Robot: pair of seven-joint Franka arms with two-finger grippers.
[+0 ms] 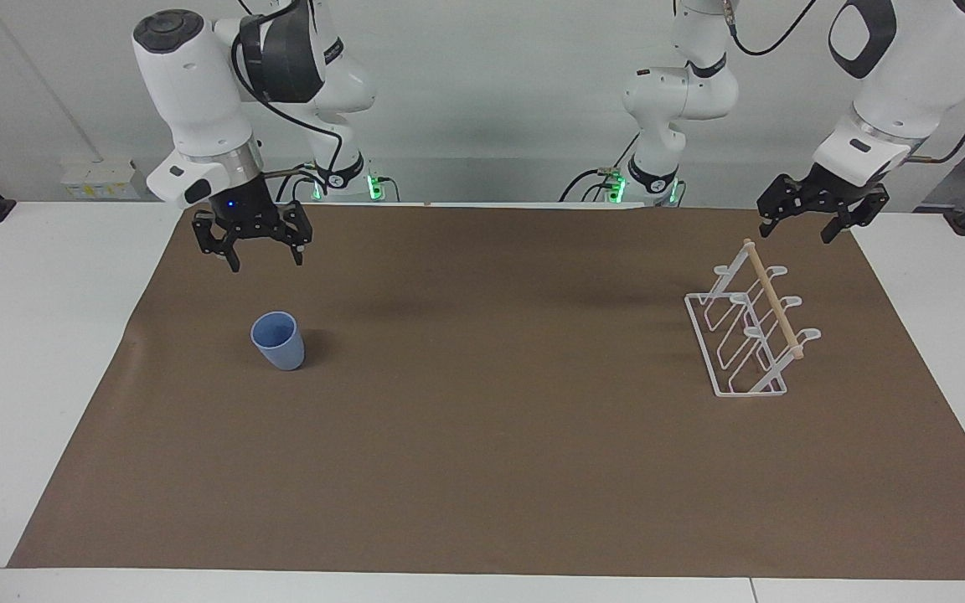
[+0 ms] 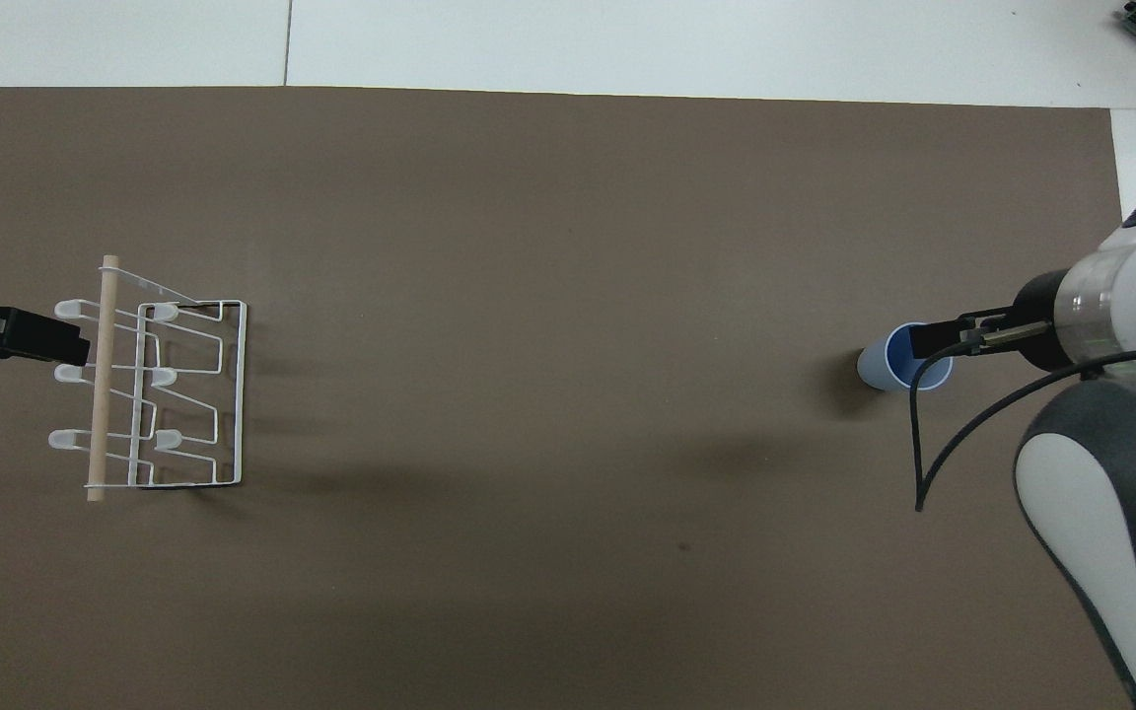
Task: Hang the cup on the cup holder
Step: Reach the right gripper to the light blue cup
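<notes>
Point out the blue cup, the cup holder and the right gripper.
cup (image 1: 279,343), facing view, its outer wall.
cup holder (image 1: 771,306), facing view, its wooden dowel.
right gripper (image 1: 263,256), facing view, between its fingertips.

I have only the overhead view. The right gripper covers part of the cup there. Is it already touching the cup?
Observer: No. In the facing view the right gripper hangs open above the cup, with clear air between them.
Operator: Does the cup stand upright?
Observer: Yes, upright on the brown mat, mouth up.
Operator: And the left gripper?
Observer: The left gripper waits open in the air, above the cup holder, not touching it.
</notes>
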